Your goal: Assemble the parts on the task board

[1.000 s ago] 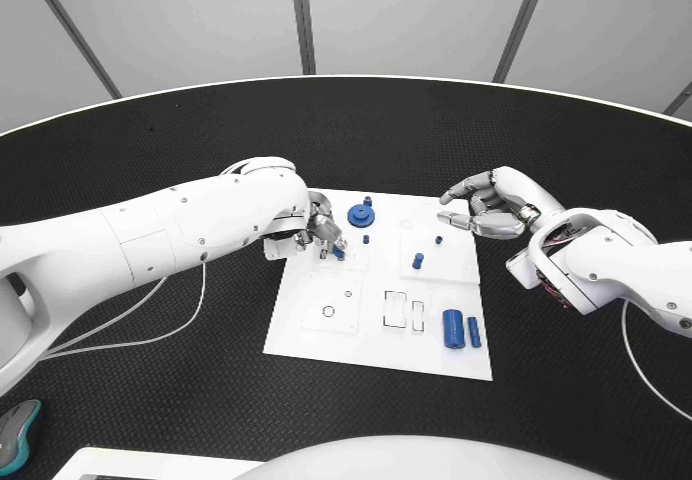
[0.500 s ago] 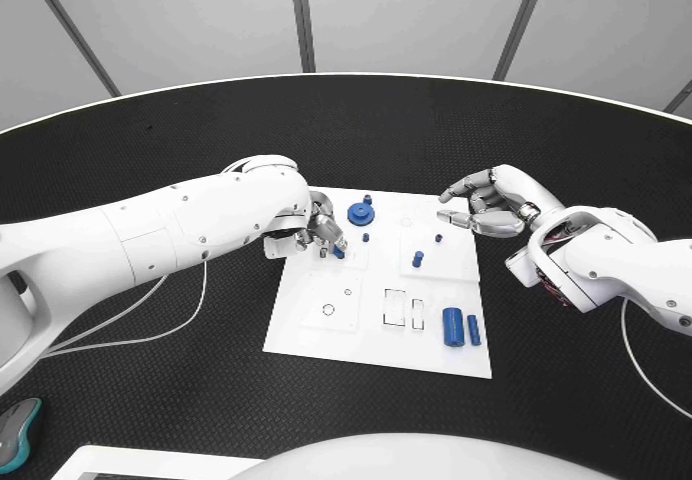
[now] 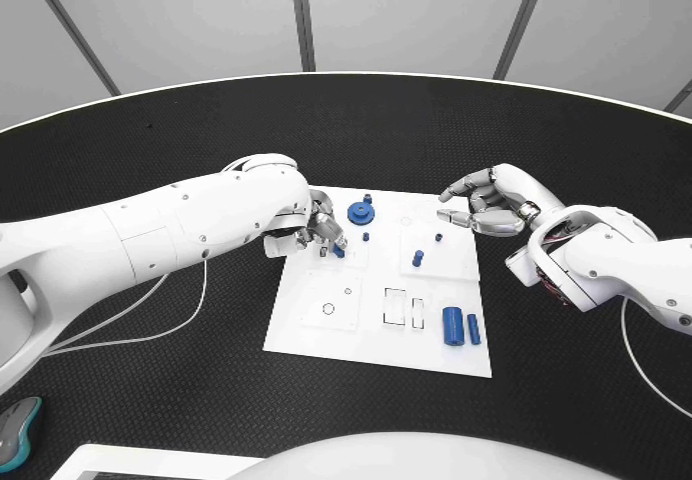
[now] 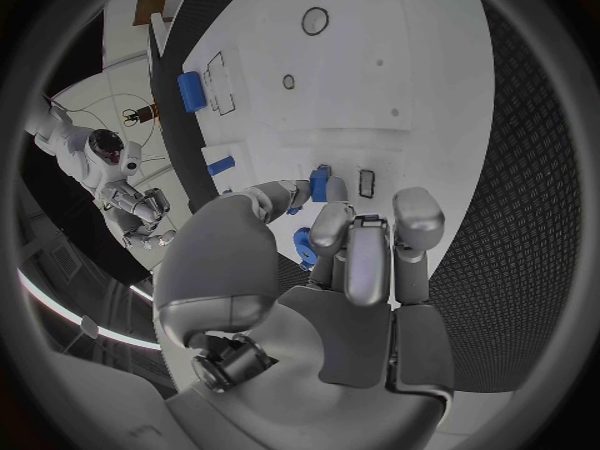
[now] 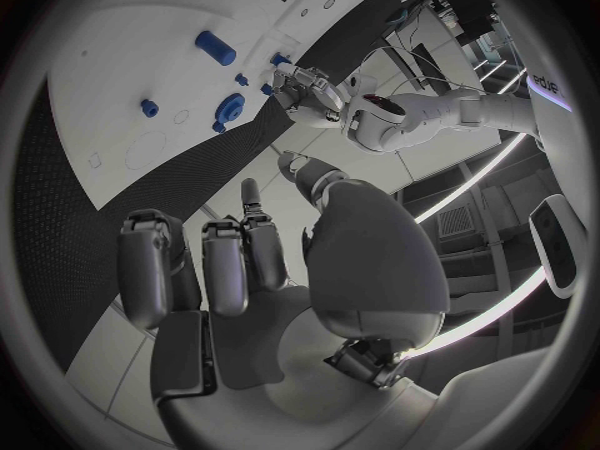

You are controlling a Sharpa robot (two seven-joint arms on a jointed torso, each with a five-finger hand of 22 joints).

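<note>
A flat white rectangular task board (image 3: 346,335) lies on the round black table (image 3: 173,400), whose surface is finely textured with a pale rim. Small blue plastic parts (image 3: 451,324) lie at the board's lower right; a blue round disc part (image 3: 361,212) sits upper centre. Silver metal fingers (image 3: 330,235) tip white arms.

No readable text, labels, brands, numbers or signs showing anywhere, the task board (image 3: 378,340) carrying only unlettered outlines and holes on its white face

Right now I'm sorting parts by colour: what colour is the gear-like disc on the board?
Blue disc, clearest in the head view.
</note>
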